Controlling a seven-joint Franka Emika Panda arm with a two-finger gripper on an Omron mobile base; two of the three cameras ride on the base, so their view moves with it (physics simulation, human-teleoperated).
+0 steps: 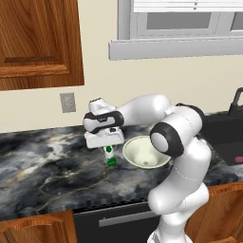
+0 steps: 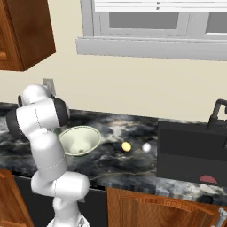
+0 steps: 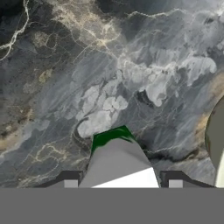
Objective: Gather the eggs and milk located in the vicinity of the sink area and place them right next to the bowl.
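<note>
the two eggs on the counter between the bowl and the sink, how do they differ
In the right base view, the left egg is yellowish-tan, while the right egg is pale, almost white. The left egg lies nearer the bowl; the right egg lies nearer the sink. They are close but apart, not touching. Both are small, smooth and rounded, resting loose on the dark marble counter, and neither is held.
</note>
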